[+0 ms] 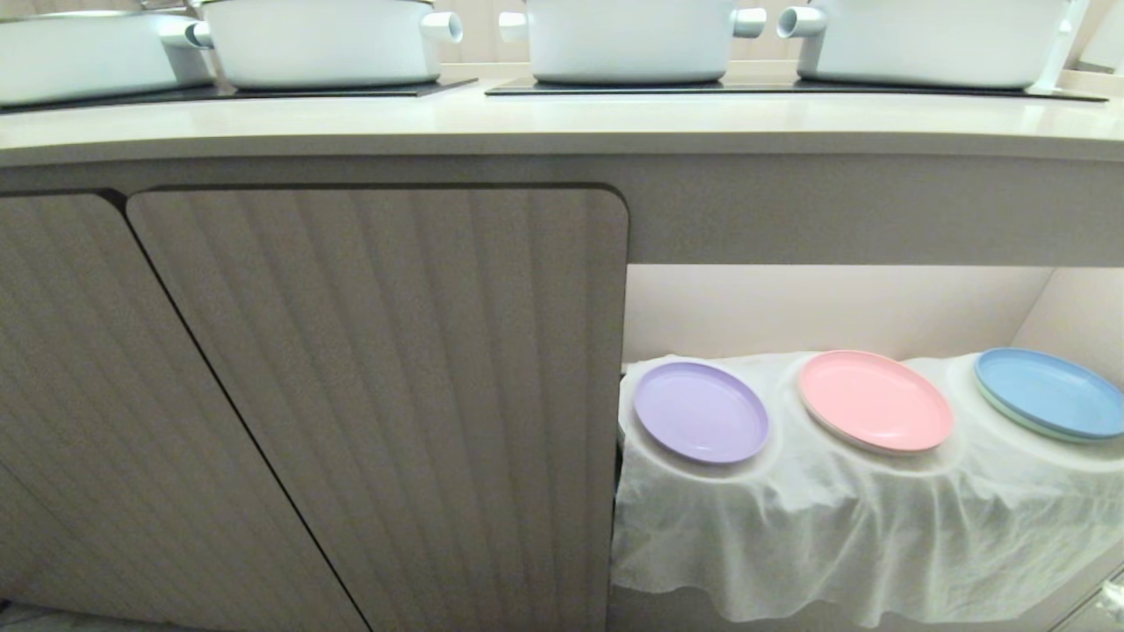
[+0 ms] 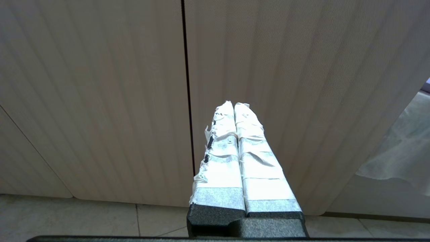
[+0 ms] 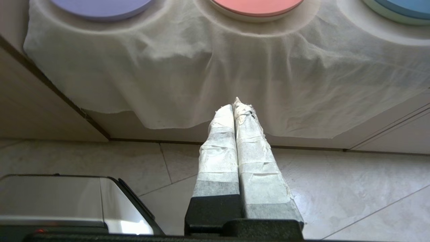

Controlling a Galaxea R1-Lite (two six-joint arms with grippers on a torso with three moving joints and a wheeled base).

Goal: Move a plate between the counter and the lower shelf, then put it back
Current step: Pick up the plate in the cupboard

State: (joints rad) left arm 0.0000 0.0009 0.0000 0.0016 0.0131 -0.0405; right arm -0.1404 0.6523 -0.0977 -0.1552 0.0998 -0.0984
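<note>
the lilac plate [image 1: 701, 411] sits on the lower shelf [image 1: 834, 307], resting on a round mound of the wrinkled white cloth [image 1: 843, 535] at the niche's left end, just beside the ribbed cabinet door [image 1: 378, 395]. to its right lie a pink plate [image 1: 875, 400] and, farther right, a blue plate [image 1: 1049, 392], each on its own mound and apart from its neighbour. above, the counter [image 1: 562, 118] carries 4 white pots [image 1: 630, 39] on its black hob panels [image 1: 773, 87]. neither arm shows in the head view. the right gripper [image 3: 234, 105], its taped fingers pressed together and holding nothing, hangs low over the tiled floor [image 3: 336, 188], in front of the hanging cloth. the left gripper [image 2: 234, 106], likewise closed and empty, points at the seam between 2 cabinet doors.
</note>
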